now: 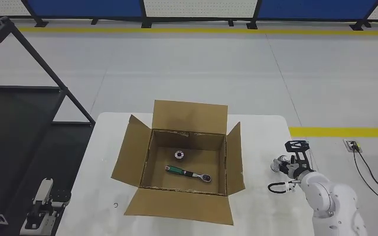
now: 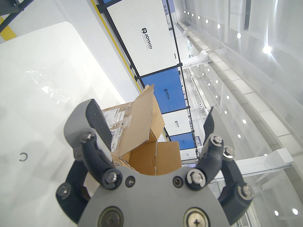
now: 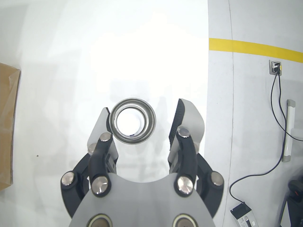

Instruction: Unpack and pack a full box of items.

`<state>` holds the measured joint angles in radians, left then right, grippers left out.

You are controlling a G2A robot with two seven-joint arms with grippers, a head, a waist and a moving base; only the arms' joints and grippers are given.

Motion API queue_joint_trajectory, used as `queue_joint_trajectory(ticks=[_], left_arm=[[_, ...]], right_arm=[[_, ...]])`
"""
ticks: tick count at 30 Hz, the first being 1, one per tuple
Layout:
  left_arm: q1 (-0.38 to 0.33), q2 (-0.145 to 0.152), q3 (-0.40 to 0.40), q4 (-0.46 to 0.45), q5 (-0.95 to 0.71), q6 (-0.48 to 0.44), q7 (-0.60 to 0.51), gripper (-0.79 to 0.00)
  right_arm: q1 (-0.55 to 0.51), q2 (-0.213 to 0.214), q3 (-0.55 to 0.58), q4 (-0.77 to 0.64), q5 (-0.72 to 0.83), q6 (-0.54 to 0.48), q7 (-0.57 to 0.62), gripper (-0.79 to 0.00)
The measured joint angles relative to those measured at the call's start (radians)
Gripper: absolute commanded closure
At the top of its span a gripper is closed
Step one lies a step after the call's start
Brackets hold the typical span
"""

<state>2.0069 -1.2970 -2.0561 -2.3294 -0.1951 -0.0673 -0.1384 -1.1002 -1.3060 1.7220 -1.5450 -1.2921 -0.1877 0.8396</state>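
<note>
Right jaws apart, metal ring (image 3: 133, 121) between, tight against one

Brown cardboard box (image 1: 189, 115) mid-table, upright, four flaps spread outward. Flat on its floor: ratchet wrench (image 1: 190, 173) with green handle, lying slantwise, and round metal piece (image 1: 179, 154) near it. Right of the box, on the table: shiny metal ring (image 3: 133, 124), opening upward. By the front-left flap: tiny C-shaped clip (image 1: 116, 206).

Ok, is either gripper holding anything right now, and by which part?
Nothing is held. The right gripper stands open around the metal ring on the table, not clamped on it; the left gripper is open and empty.
</note>
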Motion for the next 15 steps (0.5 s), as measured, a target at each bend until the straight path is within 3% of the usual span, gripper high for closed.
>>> queue_joint_trajectory(ticks=[9,15], left_arm=[[0.000,0.000,0.000,0.000,0.000,0.000,0.000,-0.785],[0.000,0.000,0.000,0.000,0.000,0.000,0.000,-0.785]], right_arm=[[-0.011,0.010,0.020,-0.055,0.047,0.008,-0.040,0.000],[-0.079,0.012,0.043,-0.265,0.099,0.037,-0.117,0.000]])
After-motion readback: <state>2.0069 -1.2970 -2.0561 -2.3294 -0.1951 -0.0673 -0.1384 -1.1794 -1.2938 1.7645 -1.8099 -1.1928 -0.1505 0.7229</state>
